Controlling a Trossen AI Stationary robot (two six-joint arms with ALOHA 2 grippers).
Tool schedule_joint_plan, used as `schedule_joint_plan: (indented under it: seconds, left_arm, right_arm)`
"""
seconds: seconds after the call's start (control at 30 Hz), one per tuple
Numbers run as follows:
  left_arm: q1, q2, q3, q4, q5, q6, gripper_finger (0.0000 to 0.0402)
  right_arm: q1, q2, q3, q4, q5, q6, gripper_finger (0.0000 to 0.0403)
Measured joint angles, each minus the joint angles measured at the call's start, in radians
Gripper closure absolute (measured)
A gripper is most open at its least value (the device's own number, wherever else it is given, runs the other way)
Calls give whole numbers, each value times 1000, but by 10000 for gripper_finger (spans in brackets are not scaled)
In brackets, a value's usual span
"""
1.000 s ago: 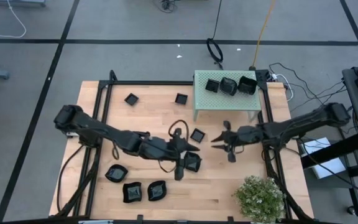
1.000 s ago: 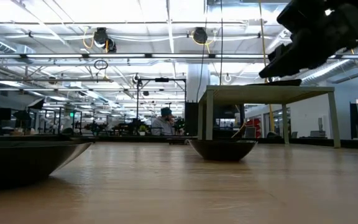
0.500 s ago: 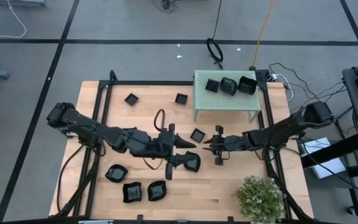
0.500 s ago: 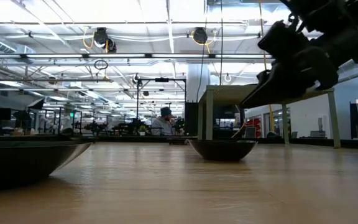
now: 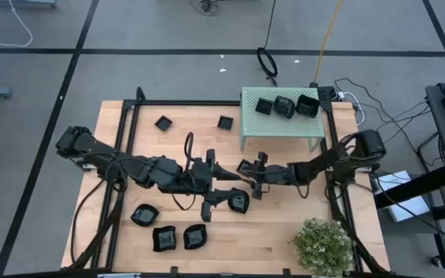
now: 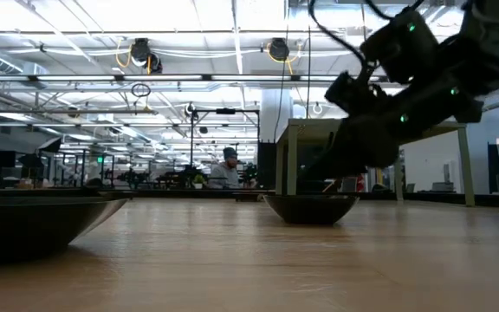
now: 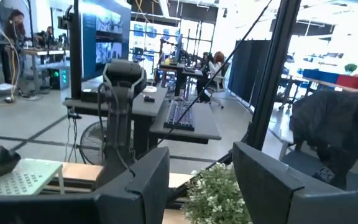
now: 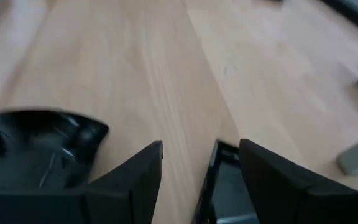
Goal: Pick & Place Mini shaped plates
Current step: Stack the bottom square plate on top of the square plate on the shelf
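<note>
Hovering right claw (image 5: 243, 171) beside plate (image 5: 245, 164)

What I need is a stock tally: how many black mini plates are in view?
10 plates: three on the green stand, two far, two mid-table, three near-left. The arms may hide others.

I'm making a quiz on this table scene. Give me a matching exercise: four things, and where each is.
Things:
1. plant
2. green stand
3. right gripper
4. three plates

Places:
A. on the green stand
B. table's near right corner
C. table's far right part
D. table's middle, by a small plate

Pairs: 1-B, 2-C, 3-D, 4-A
</note>
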Motion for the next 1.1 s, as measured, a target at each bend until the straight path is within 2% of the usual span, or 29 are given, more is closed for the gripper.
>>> schedule_joint_plan:
  seconds: [0.23,0.47,0.87,1.0,1.1]
  left_arm:
    - [1,0,0,0,0,26,220]
    - [1,0,0,2,0,105,220]
    - [1,0,0,3,-1,106,220]
    - [1,0,0,3,-1,104,220]
    - [1,0,0,4,-1,104,220]
  right_arm:
    - [-12,99,0,-1,-1,16,220]
    - [-11,146,3,19,5,15,260]
    - [-9,135,2,18,-2,34,390]
    - [-10,85,-2,1,-37,100,397]
    - [-10,-1,-3,-14,-70,107,402]
